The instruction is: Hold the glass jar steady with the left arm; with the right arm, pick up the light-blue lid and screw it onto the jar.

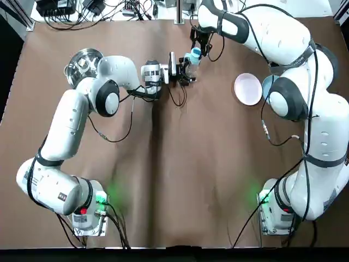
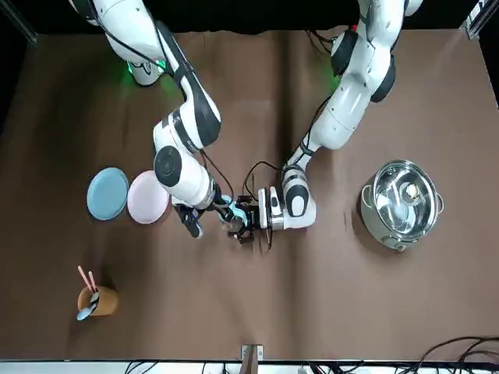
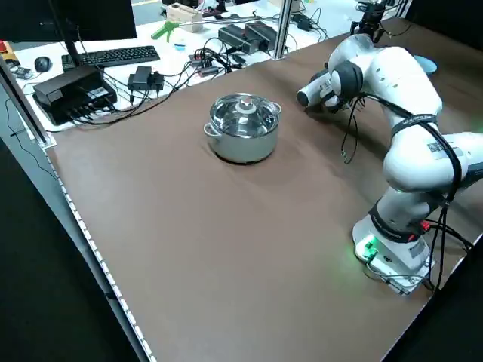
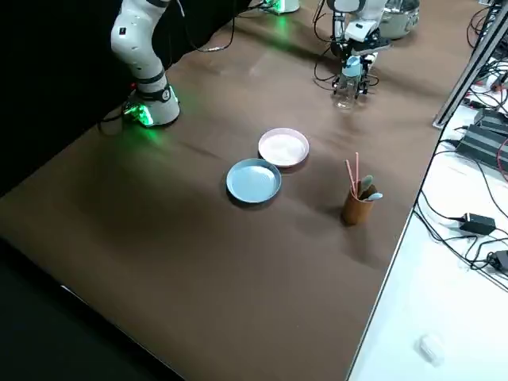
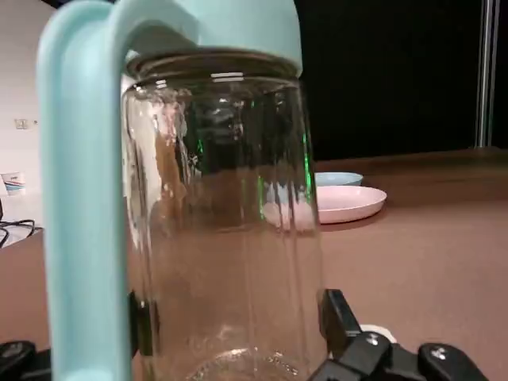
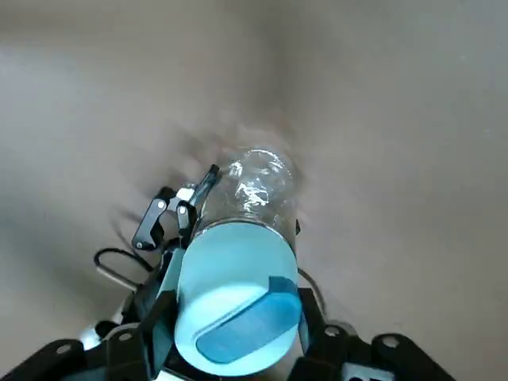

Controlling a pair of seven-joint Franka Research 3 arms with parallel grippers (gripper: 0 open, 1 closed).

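Since the light-blue plastic lid with its loop handle [image 6: 234,305] sits on the mouth of the clear glass jar [image 5: 226,230], I judge the pick-up done and the screwing either under way or close to its end. I cannot tell how far the thread has caught. The jar stands upright on the brown desk [image 1: 163,180] at about 12 o'clock, well out from my two bases. My left jaws reach in from the jar's 9 o'clock side and are closed to its width, one pad on each side low on the glass, holding it steady. My right jaws come down from above and are closed on the lid, a finger pressed to either flank. What is left, as I read it, is to turn the lid home, let go with the right, then free the jar with the left.

Counting: one jar and one lid, both in my grip. One shiny steel pot with its own lid [image 1: 83,64] stands at 10 o'clock, well apart from the jar. Two round plates lie just beside each other at 2 o'clock, a pink plate [image 4: 283,147] and a light-blue plate [image 4: 254,180]. One brown cup [image 4: 357,206], holding a few pink sticks and a bluish utensil, stands at about 1 o'clock near the far edge.
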